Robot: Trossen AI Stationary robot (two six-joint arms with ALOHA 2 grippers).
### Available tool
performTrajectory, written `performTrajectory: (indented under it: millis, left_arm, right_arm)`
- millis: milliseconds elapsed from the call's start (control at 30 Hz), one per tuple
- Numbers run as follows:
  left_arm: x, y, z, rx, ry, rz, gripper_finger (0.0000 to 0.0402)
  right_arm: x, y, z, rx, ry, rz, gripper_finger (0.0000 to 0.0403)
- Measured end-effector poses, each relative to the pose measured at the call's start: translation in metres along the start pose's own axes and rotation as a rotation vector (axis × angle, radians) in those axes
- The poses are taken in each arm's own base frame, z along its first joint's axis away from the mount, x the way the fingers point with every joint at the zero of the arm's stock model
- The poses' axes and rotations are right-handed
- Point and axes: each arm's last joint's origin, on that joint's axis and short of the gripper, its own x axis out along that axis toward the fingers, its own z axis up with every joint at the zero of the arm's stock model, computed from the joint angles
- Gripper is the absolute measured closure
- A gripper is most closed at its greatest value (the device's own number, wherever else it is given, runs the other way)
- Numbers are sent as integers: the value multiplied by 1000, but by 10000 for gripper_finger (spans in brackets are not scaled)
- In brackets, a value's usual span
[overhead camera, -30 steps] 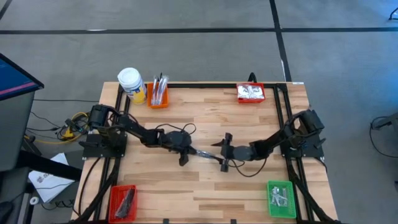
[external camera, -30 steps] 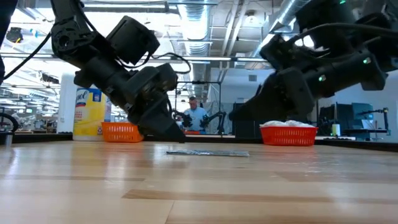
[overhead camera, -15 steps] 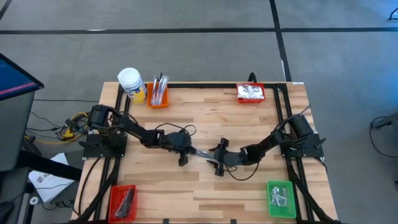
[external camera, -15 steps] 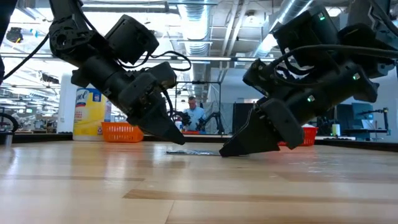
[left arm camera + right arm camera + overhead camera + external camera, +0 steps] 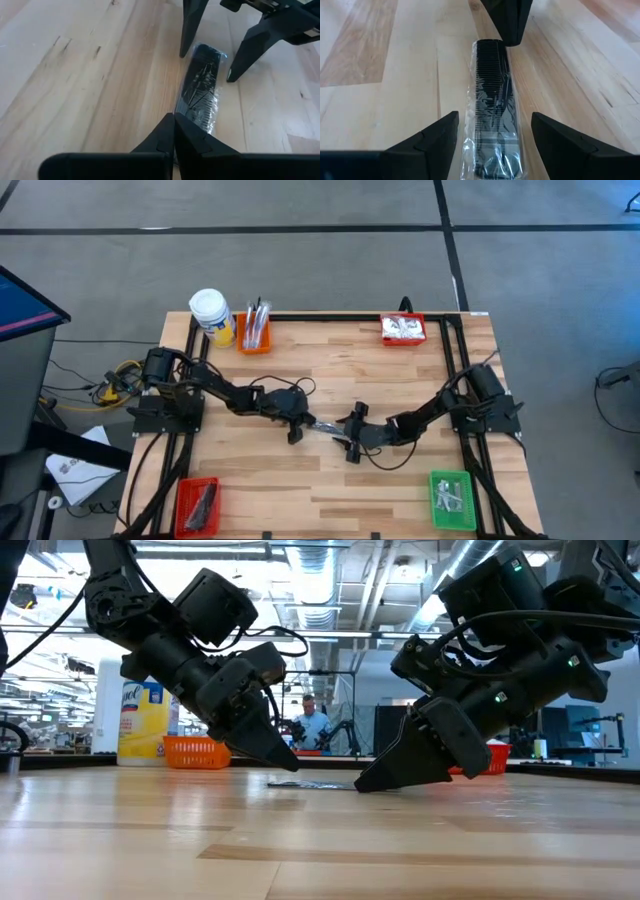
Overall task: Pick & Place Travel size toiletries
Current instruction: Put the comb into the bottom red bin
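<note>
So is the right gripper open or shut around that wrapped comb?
Open: the right gripper has a finger on each side of the wrapped comb, with bare table showing between them.

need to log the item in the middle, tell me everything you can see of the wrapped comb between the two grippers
The comb is a flat, dark bar with fine teeth along one side, sealed in a clear, crinkled plastic wrapper. It lies flat on the wooden table near its middle. The left gripper, shut, has its tip at one end of it. The right gripper is open, one finger on each side of the other end, not closed on it.
</note>
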Motion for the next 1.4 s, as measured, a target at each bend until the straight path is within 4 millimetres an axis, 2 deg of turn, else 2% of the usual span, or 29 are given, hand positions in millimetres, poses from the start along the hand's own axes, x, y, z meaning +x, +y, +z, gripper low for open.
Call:
performTrajectory:
  millis: [1100,1400]
  left_arm:
    - [0,2,-5,15,66,5,400]
    - [0,11,-3,-37,72,10,400]
  right_arm:
    - [1,-3,0,-12,7,-3,158]
    - [1,-3,0,-28,6,-3,158]
